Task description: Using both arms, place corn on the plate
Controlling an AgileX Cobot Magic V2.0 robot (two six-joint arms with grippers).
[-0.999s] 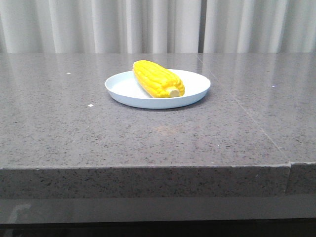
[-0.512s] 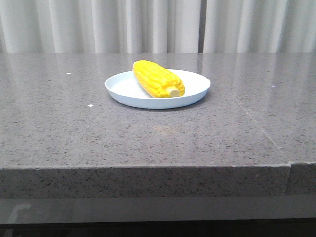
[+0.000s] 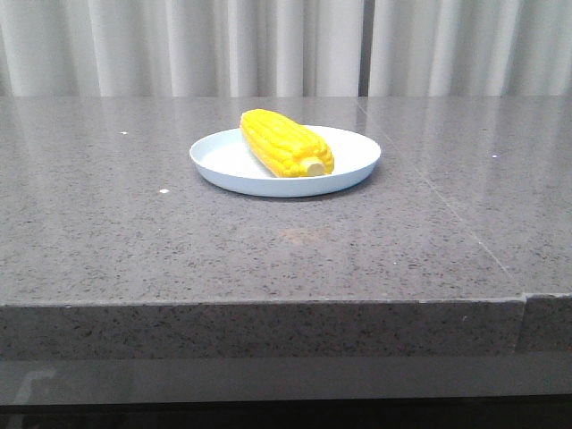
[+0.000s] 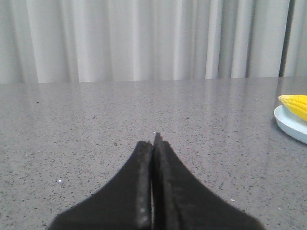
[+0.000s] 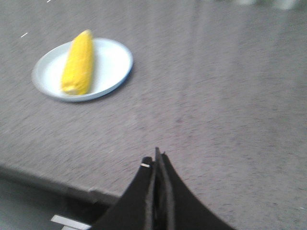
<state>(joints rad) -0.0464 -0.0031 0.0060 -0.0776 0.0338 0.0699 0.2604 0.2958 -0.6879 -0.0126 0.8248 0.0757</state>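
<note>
The corn [image 3: 286, 143] lies on the plate [image 3: 353, 165], resting diagonally across it with its pale cream stub end pointing toward the camera in the front view and its tapered tip reaching over the far rim. The plate sits on the grey speckled stone surface [image 3: 179, 241], somewhat toward the far half of it, with pleated pale curtains [image 3: 268, 45] hanging behind.

Neither arm appears in the front view. In the left wrist view, the left end effector [image 4: 153, 143] has its two dark fingers pressed together with nothing between them, held well above the surface and well apart from the plate [image 4: 290, 127], which shows only at the edge of that view along with one end of the corn [image 4: 295, 103].

In the right wrist view, which is somewhat blurred, the right end effector [image 5: 156, 163] is likewise closed on nothing, its fingers meeting at the tips. It hangs above the near edge of the surface, well away from the plate [image 5: 115, 62] and the corn [image 5: 79, 62].
</note>
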